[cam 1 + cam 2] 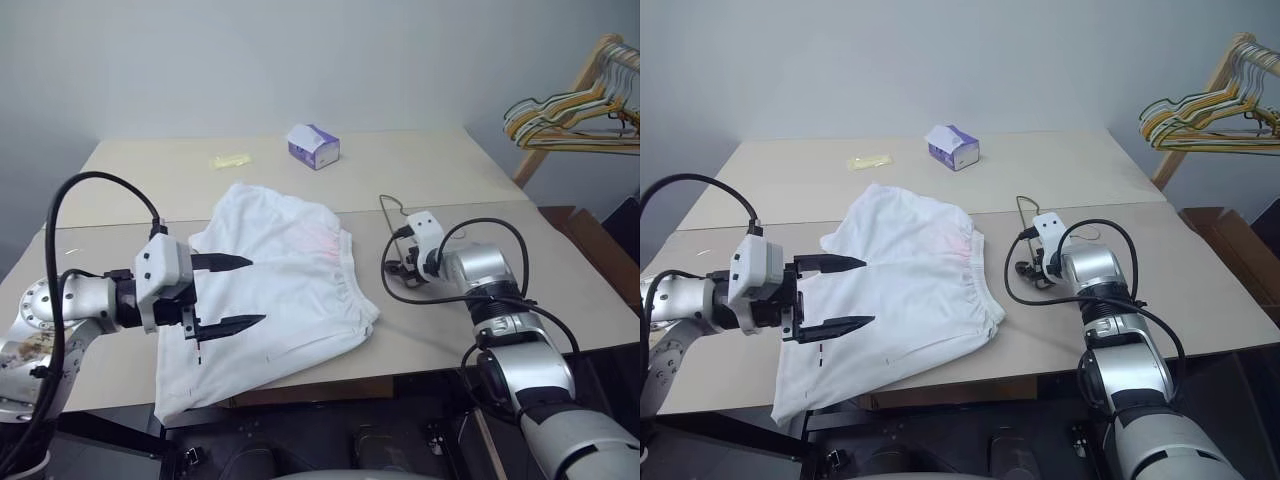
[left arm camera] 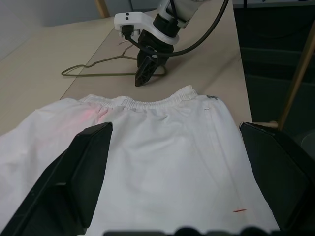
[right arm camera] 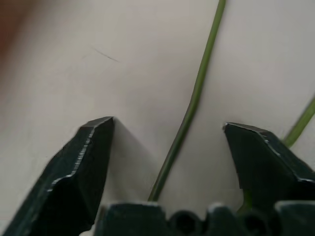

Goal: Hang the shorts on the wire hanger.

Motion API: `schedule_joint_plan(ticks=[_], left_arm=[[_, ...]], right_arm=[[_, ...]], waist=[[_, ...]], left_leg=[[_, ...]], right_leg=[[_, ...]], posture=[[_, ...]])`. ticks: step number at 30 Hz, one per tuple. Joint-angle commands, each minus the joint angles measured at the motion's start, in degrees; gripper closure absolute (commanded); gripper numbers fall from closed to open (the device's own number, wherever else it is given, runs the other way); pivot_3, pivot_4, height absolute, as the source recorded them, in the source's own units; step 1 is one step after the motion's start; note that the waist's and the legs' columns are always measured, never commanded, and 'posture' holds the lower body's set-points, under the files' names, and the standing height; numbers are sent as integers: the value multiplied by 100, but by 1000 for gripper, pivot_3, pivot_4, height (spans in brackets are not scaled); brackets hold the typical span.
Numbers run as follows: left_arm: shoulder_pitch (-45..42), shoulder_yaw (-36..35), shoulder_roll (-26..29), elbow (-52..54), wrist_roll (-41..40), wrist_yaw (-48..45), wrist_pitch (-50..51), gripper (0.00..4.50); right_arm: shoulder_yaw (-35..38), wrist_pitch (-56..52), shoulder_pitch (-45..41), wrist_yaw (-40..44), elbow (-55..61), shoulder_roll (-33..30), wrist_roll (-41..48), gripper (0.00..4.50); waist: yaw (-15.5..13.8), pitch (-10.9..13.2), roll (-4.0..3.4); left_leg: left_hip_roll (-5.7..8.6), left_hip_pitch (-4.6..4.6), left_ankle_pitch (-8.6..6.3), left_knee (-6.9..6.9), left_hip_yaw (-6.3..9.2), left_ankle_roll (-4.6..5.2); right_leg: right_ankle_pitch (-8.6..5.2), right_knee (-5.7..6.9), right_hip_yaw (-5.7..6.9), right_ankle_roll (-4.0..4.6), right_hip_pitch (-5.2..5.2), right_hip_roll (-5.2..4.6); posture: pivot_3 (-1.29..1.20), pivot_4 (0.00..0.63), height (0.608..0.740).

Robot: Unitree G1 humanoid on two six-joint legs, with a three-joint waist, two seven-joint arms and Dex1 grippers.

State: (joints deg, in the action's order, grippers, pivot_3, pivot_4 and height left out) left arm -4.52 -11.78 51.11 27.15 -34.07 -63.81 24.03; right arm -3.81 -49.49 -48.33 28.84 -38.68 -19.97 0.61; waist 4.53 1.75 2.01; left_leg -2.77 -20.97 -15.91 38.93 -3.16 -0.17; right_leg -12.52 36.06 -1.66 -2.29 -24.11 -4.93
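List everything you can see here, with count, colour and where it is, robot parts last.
shorts: one, white, spread on the table's near middle.
wire hanger: one, olive-green, flat on the table beside the waistband.
tissue box: one, purple and white, far middle of table.
yellowish packet: one, left of the box.
hangers: a bunch, yellow and mixed, on a wooden rack at far right.
table: one, beige.
left gripper: open, above the shorts.
right gripper: open, astride the hanger's wire.
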Motion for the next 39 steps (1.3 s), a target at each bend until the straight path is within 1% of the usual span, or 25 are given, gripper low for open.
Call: schedule_joint_plan(ticks=[1, 8, 9, 14, 16, 18, 22, 23, 25, 26, 27, 28, 32, 34, 39], left_arm=[[-127, 35, -20, 72, -16, 3, -99, 0], [-296, 104, -90, 0, -16, 118, -89, 0], [-325, 120, -112, -8, -11, 144, -73, 0], [-443, 223, -276, -20, 15, 432, 54, 0], [-608, 331, -429, -104, 83, 818, 295, 0], [-921, 382, -747, -297, -78, 1424, 885, 0], [-1594, 83, -1725, -810, -1083, 2679, 2343, 0], [-1750, -72, -2003, -985, -1402, 3016, 2676, 0], [-2097, -471, -2782, -1651, -2189, 3898, 3211, 0], [-2193, -592, -3008, -1849, -2409, 4174, 3339, 0], [-2300, -756, -3232, -2034, -2619, 4440, 3481, 0], [-2378, -872, -3361, -2132, -2759, 4634, 3576, 0], [-2730, -1296, -3824, -2592, -3518, 5230, 3692, 0], [-2875, -1329, -3919, -2740, -3687, 5386, 3700, 0], [-3130, -1409, -4088, -2839, -4115, 5484, 3600, 0]], right_arm=[[-101, -216, 101, 15, -83, 94, 3, 1847], [-273, -206, 208, -121, -138, 173, -146, 4233], [-288, -192, 209, -155, -152, 170, -174, 4479], [-235, -108, 235, -284, -113, 84, -226, 4479], [-188, 16, 280, -394, 79, 36, -245, 4479], [-123, 109, 347, -607, 435, -20, -285, 4479], [307, 184, 551, -1063, 1602, -64, -182, 4479], [385, 119, 627, -1035, 1980, -73, -97, 4479], [280, 110, 983, -753, 3237, -191, 29, 4479], [204, 192, 1131, -696, 3663, -236, 23, 4479], [191, 114, 1264, -625, 4095, -246, 99, 4479], [174, 62, 1362, -590, 4386, -255, 134, 4479], [24, 574, 1873, -397, 5504, -297, 215, 4479], [3, 725, 2054, -316, 5862, -250, 327, 4479], [-356, 1566, 2526, 53, 6385, -403, 335, 4479]], waist=[[4, -3, 2], [47, -36, 16], [59, -43, 17], [84, -53, 14], [57, -53, 13], [12, -54, 14], [-66, -47, 2], [-66, -46, -1], [3, -40, -10], [-60, -35, -19], [-46, -36, -19], [-35, -36, -20], [-36, -36, -18], [-43, -36, -18], [-43, -36, -18]], left_leg=[[0, 0, 0, 0, 0, 0], [0, 10, 0, -1, 0, 0], [0, 13, 0, -2, 0, 0], [0, 38, -1, -6, 2, 1], [0, 71, -2, -15, 7, 2], [0, 81, -3, -12, 17, 3], [4, 73, -2, -7, 26, 3], [5, 66, -2, -9, 31, 3], [5, 60, -3, -12, 32, 3], [6, 60, -3, -14, 31, 4], [14, 52, -4, -8, 45, 6], [14, 54, -5, -8, 46, 6], [17, 57, -5, -8, 51, 6], [19, 58, -5, -7, 51, 6], [28, 62, -5, -8, 50, 5]], right_leg=[[0, 0, 0, 0, 0, 0], [0, -1, 0, 0, 10, 0], [-1, -2, 0, -1, 14, 0], [-1, -6, 0, -2, 41, 0], [-3, -21, 6, -3, 81, 0], [-3, -28, 15, -6, 103, 0], [-2, -21, 15, -9, 94, -1], [-1, -24, 15, -11, 92, -1], [-1, -25, 11, -11, 79, -1], [-1, -23, 4, -10, 78, 0], [-3, -26, 16, -15, 77, -12], [-3, -22, 15, -15, 77, -11], [-2, -21, 16, -15, 81, -10], [-2, -21, 20, -14, 84, -11], [-3, -32, 21, -15, 94, -15]], posture=[[11, 0, 740], [12, 0, 740], [11, 0, 740], [9, 0, 740], [9, 0, 740], [5, 0, 740], [-3, 0, 740], [-6, 0, 740], [-27, 0, 740], [-31, 0, 740], [-32, 0, 740], [-37, 0, 740], [-45, 0, 740], [-49, 0, 740], [-58, 0, 740]])
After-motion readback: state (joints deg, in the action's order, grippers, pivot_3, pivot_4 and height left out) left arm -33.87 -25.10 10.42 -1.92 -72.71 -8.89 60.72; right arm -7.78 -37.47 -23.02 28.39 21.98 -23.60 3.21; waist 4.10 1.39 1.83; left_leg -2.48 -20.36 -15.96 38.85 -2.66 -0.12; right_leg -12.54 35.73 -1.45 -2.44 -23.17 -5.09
